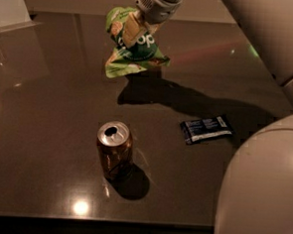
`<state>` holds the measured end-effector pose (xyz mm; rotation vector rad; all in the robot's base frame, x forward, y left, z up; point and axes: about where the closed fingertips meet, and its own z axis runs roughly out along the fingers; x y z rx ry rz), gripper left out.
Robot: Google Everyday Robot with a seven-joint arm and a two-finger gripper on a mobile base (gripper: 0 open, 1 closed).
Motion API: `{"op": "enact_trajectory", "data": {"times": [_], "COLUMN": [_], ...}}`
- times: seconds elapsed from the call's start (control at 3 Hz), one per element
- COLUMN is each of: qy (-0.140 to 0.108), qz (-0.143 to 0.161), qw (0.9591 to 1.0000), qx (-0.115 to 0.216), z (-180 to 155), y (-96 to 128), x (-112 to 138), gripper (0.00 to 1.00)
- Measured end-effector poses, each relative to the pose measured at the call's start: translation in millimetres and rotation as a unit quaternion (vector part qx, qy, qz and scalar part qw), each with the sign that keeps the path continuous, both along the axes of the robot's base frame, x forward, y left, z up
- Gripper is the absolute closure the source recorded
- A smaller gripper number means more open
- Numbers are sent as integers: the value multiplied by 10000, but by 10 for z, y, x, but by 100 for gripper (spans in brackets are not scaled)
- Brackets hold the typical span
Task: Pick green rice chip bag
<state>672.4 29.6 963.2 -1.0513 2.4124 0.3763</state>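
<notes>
Currently the green rice chip bag (136,58) hangs at the far side of the table (42,112), pinched at its upper part. Its lower edge flares outward and appears to be clear of the surface, judging by the broad shadow cast on the table below it.

**Grip state.** The gripper (136,31) is closed on the bag's top. One finger lies across the front of the pouch beside the dark-green label, and the rest of the pouch hangs below the wrist. The grasp sits on the upper middle part of the bag, and the pouch tilts.

**Procedure for the lift.**
1. Hold clamp force constant. The crinkly film is likely to slip if the jaws relax.
2. Raise straight up, slowly, since a hold near the top lets the pouch swing.
3. Avoid sideways travel until the lower edge is plainly above the table.

**Surroundings.** The opened can (114,152) stands upright nearer the camera, well apart from the bag. The dark-blue wrapper (206,129) lies flat to the can's right, also well apart. Neither obstructs a vertical lift.
</notes>
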Motion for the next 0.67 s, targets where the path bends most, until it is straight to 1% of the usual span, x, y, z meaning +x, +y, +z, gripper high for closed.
{"op": "enact_trajectory", "data": {"times": [0.33, 0.67], "qy": [-123, -171], "qz": [395, 717], "qw": [9991, 9971], "qx": [94, 168], "z": [261, 396], "y": [-90, -162], "x": [-255, -453], "gripper": [100, 100]}}
